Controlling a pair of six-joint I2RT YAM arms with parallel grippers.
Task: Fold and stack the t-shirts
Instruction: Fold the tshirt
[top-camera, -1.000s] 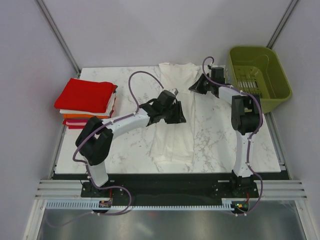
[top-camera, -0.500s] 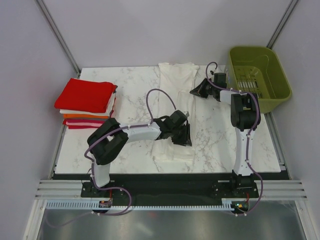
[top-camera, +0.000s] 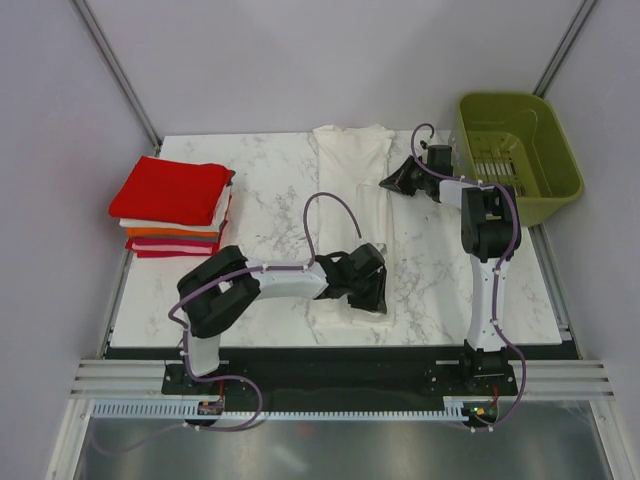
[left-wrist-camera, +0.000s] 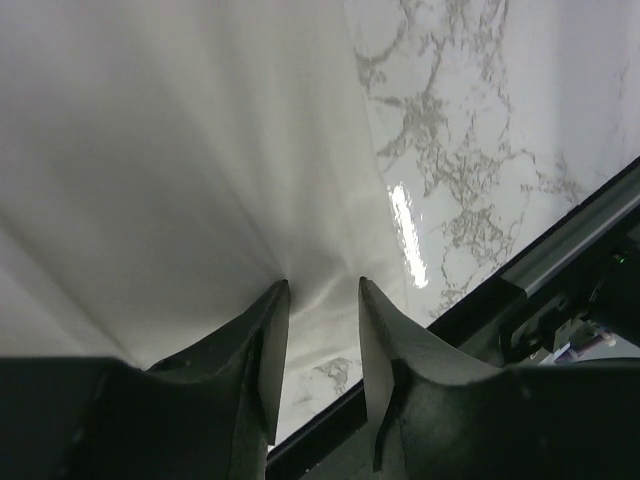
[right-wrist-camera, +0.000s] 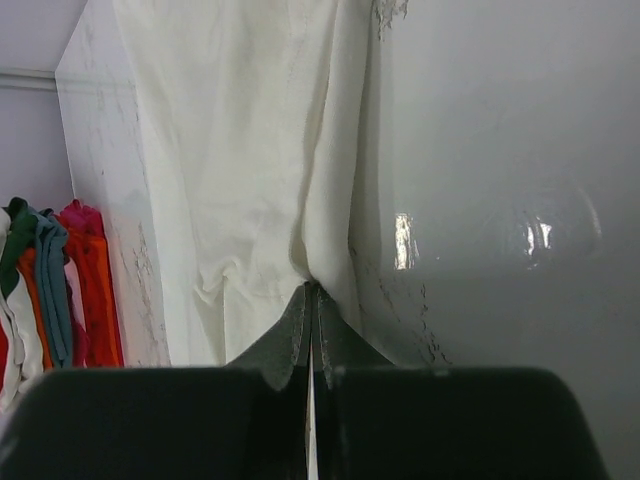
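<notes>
A large white t-shirt (top-camera: 350, 180) lies as a long strip down the middle of the marble table (top-camera: 250, 190). My left gripper (top-camera: 372, 290) is low over its near end. In the left wrist view that gripper (left-wrist-camera: 322, 285) is open, its fingertips (left-wrist-camera: 278, 292) touching the puckered white cloth (left-wrist-camera: 180, 150) near the hem. My right gripper (top-camera: 385, 183) sits at the shirt's far right edge. In the right wrist view it (right-wrist-camera: 312, 288) is shut on a fold of the white shirt (right-wrist-camera: 250, 150). A stack of folded t-shirts (top-camera: 170, 192), red on top, rests at the table's left.
An olive-green basket (top-camera: 540, 205) stands at the far right, just behind the right arm. The black table frame (left-wrist-camera: 570, 250) runs close below the left gripper. The folded stack (right-wrist-camera: 50, 290) shows at the left edge of the right wrist view.
My left arm has slid from the shirt's middle down to its near end. The right gripper has stayed in place, shut on the shirt's edge.
</notes>
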